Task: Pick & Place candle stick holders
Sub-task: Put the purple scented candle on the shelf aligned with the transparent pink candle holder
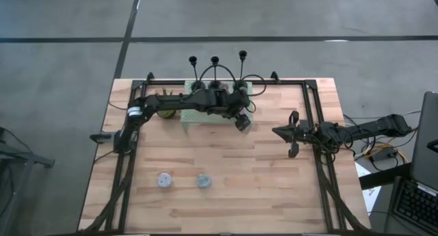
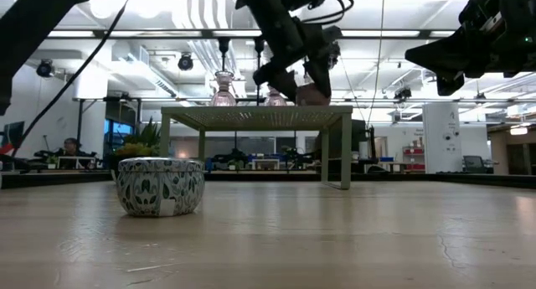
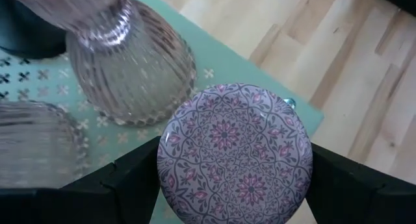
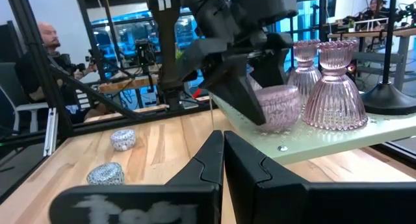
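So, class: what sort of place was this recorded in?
Probably an open-plan robotics lab or workshop: a pale wooden plank worktable inside a black metal frame, with desks, screens and a seated person beyond it.

Bright, even ceiling light fills the room; in the low view the strip lights glare white overhead and the arms read as dark silhouettes. The table shows only soft, faint shadows. Up close, the glass holder blurs near the left wrist camera.
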{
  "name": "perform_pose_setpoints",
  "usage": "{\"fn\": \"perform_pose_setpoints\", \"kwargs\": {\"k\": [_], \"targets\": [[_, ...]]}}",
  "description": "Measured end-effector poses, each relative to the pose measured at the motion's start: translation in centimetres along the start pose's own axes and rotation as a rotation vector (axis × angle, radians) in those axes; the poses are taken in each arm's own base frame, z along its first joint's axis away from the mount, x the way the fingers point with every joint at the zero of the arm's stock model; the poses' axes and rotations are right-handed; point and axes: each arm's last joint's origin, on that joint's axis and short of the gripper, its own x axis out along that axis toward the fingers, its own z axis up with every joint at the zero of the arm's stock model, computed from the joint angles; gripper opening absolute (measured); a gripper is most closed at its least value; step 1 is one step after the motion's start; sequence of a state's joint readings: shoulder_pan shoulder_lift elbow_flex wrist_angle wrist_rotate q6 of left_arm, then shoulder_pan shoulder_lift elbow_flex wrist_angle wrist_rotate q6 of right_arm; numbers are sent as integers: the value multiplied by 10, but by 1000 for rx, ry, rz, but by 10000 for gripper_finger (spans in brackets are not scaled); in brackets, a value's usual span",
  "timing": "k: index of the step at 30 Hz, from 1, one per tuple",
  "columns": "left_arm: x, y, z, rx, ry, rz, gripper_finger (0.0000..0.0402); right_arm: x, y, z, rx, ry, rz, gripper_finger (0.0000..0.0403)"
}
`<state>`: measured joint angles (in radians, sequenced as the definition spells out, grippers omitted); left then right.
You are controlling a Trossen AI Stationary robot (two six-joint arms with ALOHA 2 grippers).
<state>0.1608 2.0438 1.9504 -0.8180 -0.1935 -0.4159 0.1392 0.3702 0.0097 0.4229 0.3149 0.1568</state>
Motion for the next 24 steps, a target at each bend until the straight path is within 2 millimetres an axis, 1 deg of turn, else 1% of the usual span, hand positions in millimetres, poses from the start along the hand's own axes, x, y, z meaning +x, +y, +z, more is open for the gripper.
{"fn": "perform_pose_setpoints", "kwargs": {"k": [18, 21, 24], "targets": [[2, 1, -1, 1, -6, 21, 315, 0, 0, 0, 0, 0, 0, 8], [2, 1, -1, 2, -8, 23, 322, 0, 0, 0, 0, 0, 0, 8], [2, 1, -1, 2, -12, 33, 339, 0, 0, 0, 1, -1, 0, 8]]}}
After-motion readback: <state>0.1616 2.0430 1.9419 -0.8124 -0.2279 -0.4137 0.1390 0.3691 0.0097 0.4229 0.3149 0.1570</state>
